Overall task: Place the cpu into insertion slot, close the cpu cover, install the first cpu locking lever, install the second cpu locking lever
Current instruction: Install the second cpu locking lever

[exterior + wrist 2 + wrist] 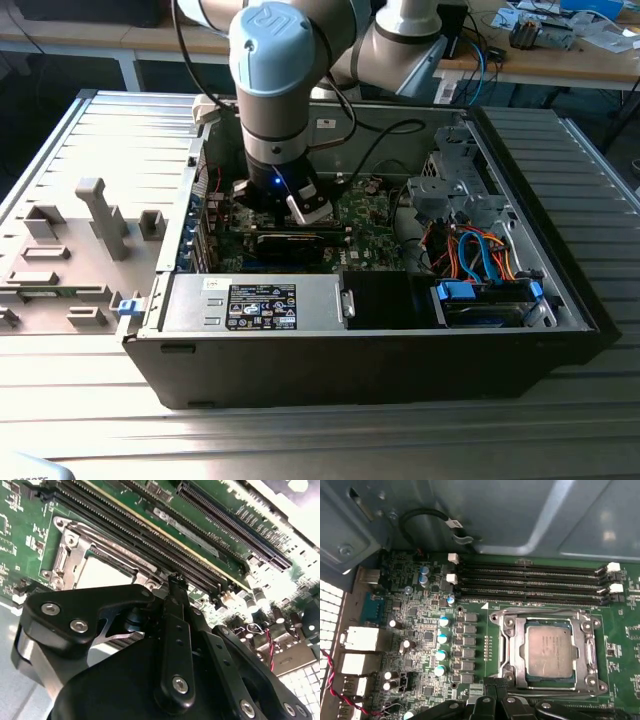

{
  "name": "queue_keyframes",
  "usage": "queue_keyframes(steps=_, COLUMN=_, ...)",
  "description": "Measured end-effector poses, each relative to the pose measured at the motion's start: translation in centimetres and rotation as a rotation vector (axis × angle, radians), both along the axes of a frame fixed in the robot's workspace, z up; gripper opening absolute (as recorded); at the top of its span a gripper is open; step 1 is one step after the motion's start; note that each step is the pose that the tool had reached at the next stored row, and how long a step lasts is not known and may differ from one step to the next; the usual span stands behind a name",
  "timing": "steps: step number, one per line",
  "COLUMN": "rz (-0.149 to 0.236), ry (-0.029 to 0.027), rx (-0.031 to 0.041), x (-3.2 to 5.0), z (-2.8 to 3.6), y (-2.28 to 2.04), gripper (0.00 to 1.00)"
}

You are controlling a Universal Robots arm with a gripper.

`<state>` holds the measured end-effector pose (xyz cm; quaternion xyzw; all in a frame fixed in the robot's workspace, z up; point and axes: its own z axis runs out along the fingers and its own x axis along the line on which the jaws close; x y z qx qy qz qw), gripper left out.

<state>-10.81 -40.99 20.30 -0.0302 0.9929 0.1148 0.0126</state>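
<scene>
The cpu (550,652) lies flat in its socket on the green motherboard (420,615), pale metal top up. The cpu cover (512,650), a silvery frame, lies closed around it. A thin wire lever (535,611) runs flat along the socket's side toward the memory slots. In the second wrist view the cpu (102,572) and the cover (62,555) sit just beyond my black gripper (172,580), which is shut with nothing in it. Its tips (495,684) hover close to the socket's edge. In the exterior view my arm (275,150) reaches down into the open computer case (380,370).
Black memory slots (530,582) run beside the socket. Capacitors (442,637) and rear ports (360,640) stand on the other side. The case holds a power supply (260,305), orange and blue cables (475,250) and a drive bay (490,300). Grey fixtures (95,215) stand at the exterior view's left.
</scene>
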Motion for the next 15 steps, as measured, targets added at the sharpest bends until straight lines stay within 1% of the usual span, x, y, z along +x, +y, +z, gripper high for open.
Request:
queue_keyframes(steps=2, rz=0.009, ry=-0.0001, rx=0.0082, x=0.00, z=-0.04, y=0.02, gripper=0.11)
queue_keyframes(steps=4, rz=0.018, ry=-0.0001, rx=0.0136, x=0.00, z=-0.08, y=0.03, gripper=0.11)
queue_keyframes(steps=5, rz=0.021, ry=-0.0001, rx=0.0149, x=0.00, z=-0.11, y=0.03, gripper=0.11)
queue_keyframes(steps=10, rz=0.027, ry=0.0001, rx=0.0152, x=0.00, z=-0.47, y=0.01, gripper=0.11)
queue_keyframes(steps=13, rz=0.028, ry=0.0002, rx=0.0152, x=0.00, z=-0.54, y=0.00, gripper=0.11)
queue_keyframes(steps=15, rz=0.028, ry=0.0000, rx=0.0124, x=0.01, z=-0.55, y=-0.02, gripper=0.11)
